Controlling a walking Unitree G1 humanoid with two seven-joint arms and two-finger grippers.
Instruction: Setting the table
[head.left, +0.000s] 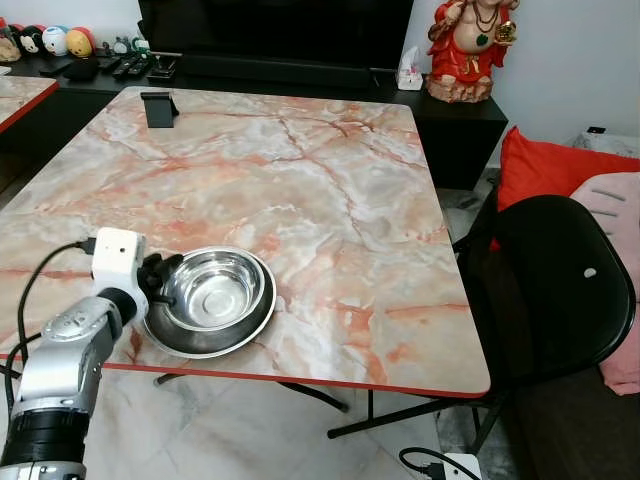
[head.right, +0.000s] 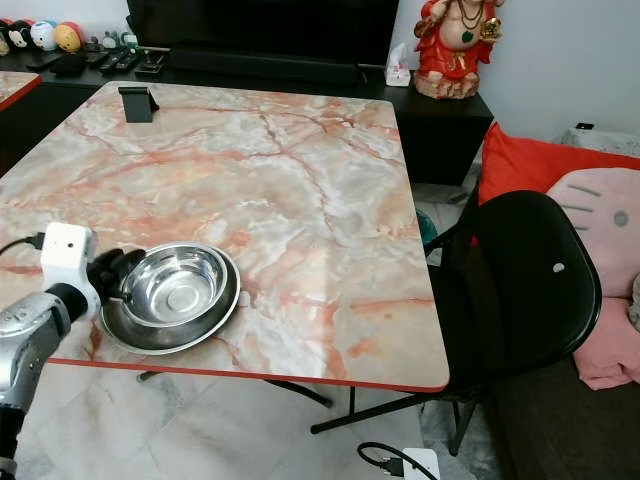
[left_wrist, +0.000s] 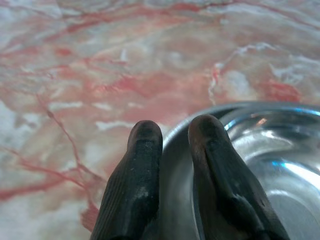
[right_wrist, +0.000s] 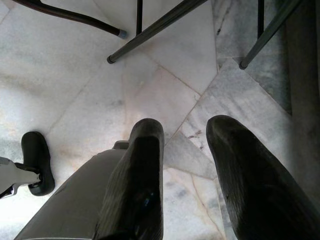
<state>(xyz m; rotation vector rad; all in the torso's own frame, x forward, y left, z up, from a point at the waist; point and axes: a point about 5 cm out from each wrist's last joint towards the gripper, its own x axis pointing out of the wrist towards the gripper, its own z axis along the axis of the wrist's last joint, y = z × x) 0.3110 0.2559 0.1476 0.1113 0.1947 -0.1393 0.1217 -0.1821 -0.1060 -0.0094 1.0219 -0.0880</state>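
Note:
A shiny steel bowl (head.left: 216, 287) sits inside a shallow steel plate (head.left: 212, 343) near the front left edge of the marble table (head.left: 330, 190). My left gripper (head.left: 160, 281) is at the bowl's left side. In the left wrist view its two black fingers (left_wrist: 142, 155) are open around the bowl's rim (left_wrist: 173, 137), one outside and one over the inner wall of the bowl (left_wrist: 280, 155). The right gripper (right_wrist: 185, 135) hangs idle over the floor with its fingers apart and nothing between them.
A black chair (head.left: 560, 280) stands at the table's right side, with red and pink cushions behind it. A small black stand (head.left: 160, 108) is at the table's far left. A dark console with a red figurine (head.left: 470, 50) runs along the back wall.

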